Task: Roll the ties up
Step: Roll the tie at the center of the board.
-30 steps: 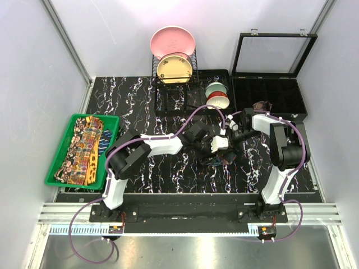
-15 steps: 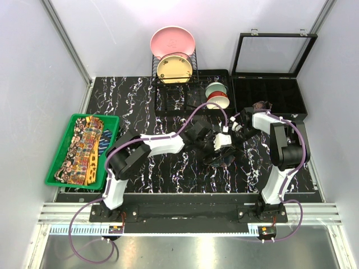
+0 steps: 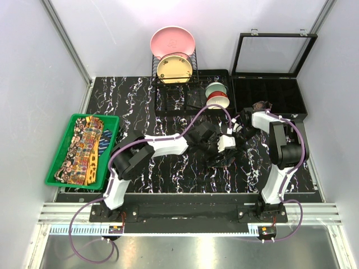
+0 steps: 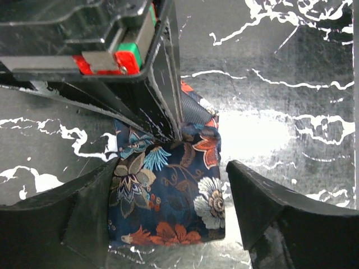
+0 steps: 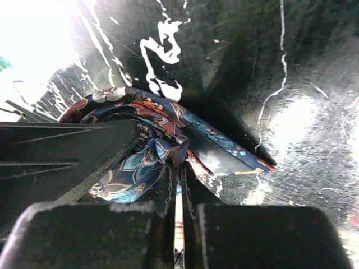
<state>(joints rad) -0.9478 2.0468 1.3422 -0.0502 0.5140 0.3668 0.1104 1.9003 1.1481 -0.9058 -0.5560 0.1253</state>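
A dark blue tie point(image 4: 168, 207) with red, white and teal flowers lies bunched on the black marbled table point(image 3: 168, 168); it also shows in the top view point(image 3: 223, 161). My left gripper point(image 4: 173, 168) is open and straddles it, its left finger touching the cloth and its right finger apart from it. My right gripper point(image 5: 179, 168) is shut on a fold of this tie point(image 5: 219, 145) and shows from above in the left wrist view point(image 4: 162, 95). Both grippers meet mid-table, left point(image 3: 215, 144) and right point(image 3: 230, 141). Yellow-orange paisley ties point(image 3: 84, 147) lie in a green tray point(image 3: 56, 162).
An open black compartment box point(image 3: 269, 98) stands at the back right with a small brownish coil point(image 3: 261, 105) at its front edge. A dish rack point(image 3: 174, 78) with pink and yellow plates and stacked bowls point(image 3: 217, 95) stand at the back.
Both grippers have shifted slightly to the right over the blue tie, and the left forearm has swung a little nearer. The tie stays held by the right gripper only.
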